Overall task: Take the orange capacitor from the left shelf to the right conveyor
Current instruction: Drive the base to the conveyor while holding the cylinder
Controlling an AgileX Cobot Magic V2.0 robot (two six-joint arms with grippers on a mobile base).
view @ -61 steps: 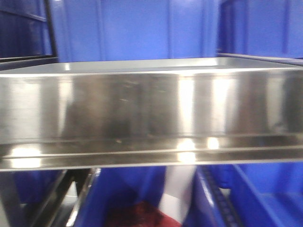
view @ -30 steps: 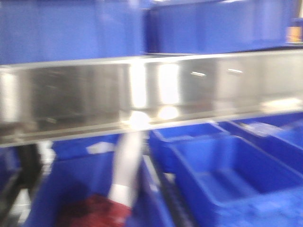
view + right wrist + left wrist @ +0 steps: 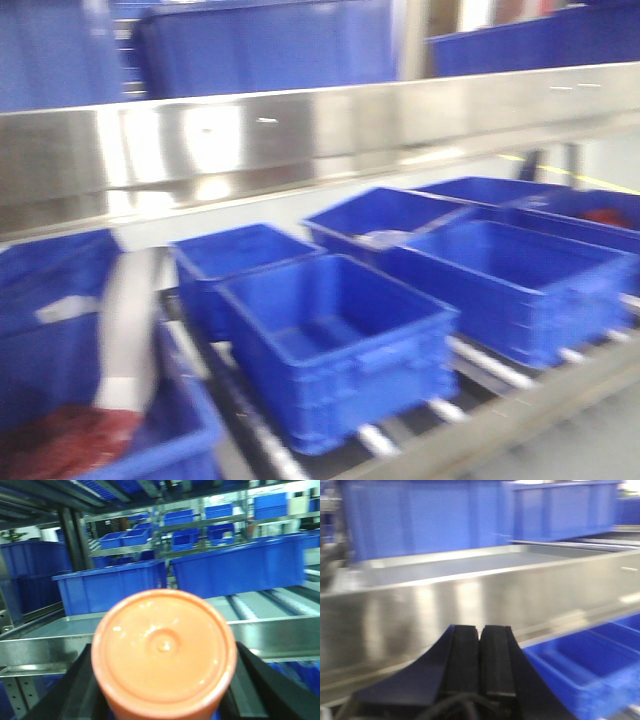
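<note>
The orange capacitor (image 3: 164, 652) fills the middle of the right wrist view, its flat round end facing the camera. My right gripper (image 3: 165, 692) is shut on it, one black finger on each side. Behind it runs the shiny steel left shelf (image 3: 45, 647). The left wrist view shows my left gripper (image 3: 480, 635) shut with its pads pressed together and nothing between them, just in front of the shelf's tall reflective lip (image 3: 470, 592). In the blurred front view that lip (image 3: 300, 130) crosses the upper part of the frame. The right conveyor is out of view.
Under the shelf, several blue plastic bins (image 3: 340, 340) (image 3: 510, 280) stand on a roller rack. The nearest left bin holds dark red material (image 3: 60, 440) and a white strip (image 3: 130, 330). More blue bins (image 3: 430, 515) stand behind the shelf tray.
The front view has swung to the right. The steel lip has shifted up and away in the frame, and the blue bins on the lower rack have come into view.
</note>
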